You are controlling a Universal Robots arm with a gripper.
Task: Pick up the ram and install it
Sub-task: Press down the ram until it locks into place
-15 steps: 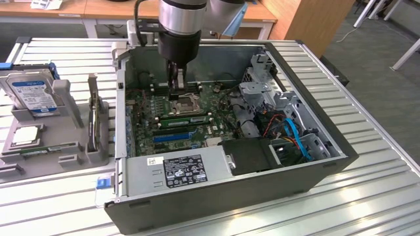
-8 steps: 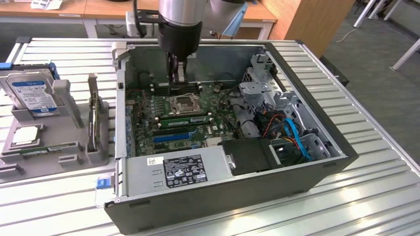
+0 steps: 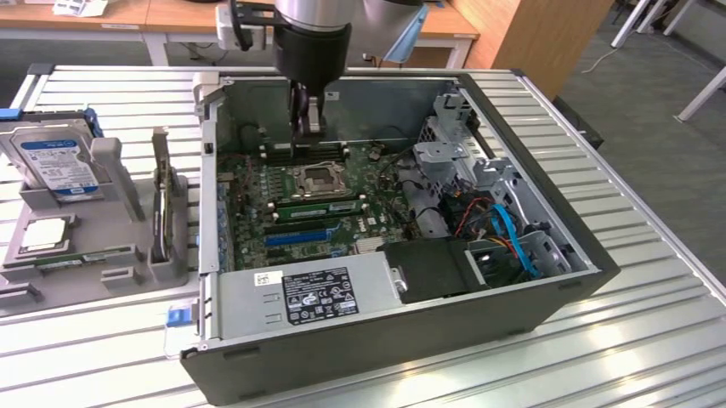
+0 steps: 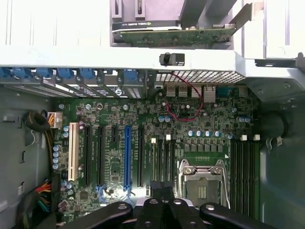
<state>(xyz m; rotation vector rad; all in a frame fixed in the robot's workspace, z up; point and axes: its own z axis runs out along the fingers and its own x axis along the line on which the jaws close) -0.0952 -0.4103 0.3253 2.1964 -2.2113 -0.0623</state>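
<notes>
A ribbed metal workbench [image 3: 635, 280] carries an open desktop computer case [image 3: 545, 297] laid on its side, exposing the motherboard [image 4: 119, 129] for access from above. The gripper [image 3: 306, 119] hangs inside over the memory slots [image 4: 243, 167], fingers closed together. Whether they pinch the ram cannot be told; its location is unclear.

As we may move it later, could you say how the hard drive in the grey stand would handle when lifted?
The hard drive looks a rigid metal-cased block, so probably stiff and heavy for its size. Its glossy face may be slippery. It leans in the stand, so a push might tip it.
</notes>
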